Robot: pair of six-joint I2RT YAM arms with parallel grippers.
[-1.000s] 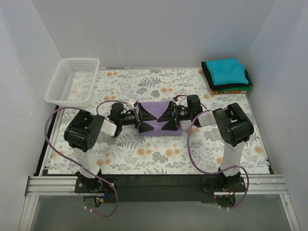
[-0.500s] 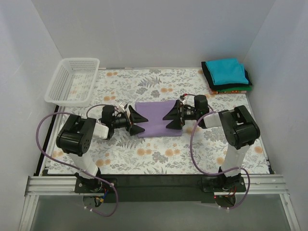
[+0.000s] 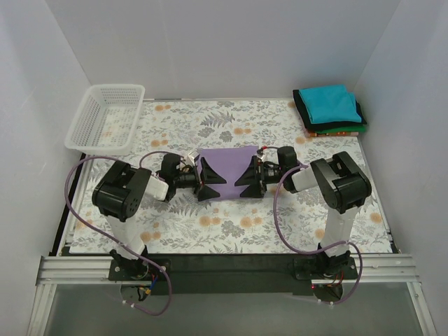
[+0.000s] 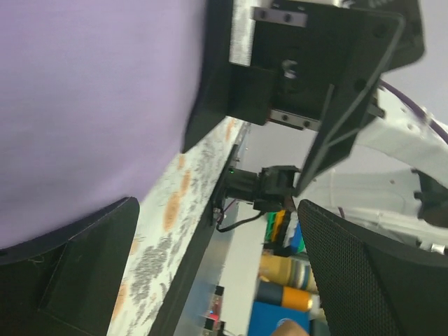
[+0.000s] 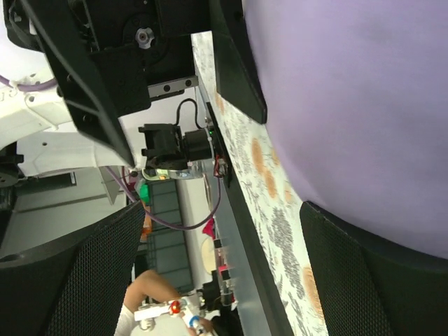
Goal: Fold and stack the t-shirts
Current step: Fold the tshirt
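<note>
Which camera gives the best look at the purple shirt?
The top external view: the purple shirt shows nearly whole, a folded rectangle between the left gripper and right gripper. Each wrist view shows only a close purple patch of it, with the edges cut off.

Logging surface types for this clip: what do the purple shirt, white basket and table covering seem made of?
Purple shirt: soft matte cloth, probably knit; no sheen, lying limp and flat. White basket: rigid moulded plastic, judging by its even open mesh. Table covering: thin floral-printed sheet, cloth or vinyl; the look leaves that open.
</note>
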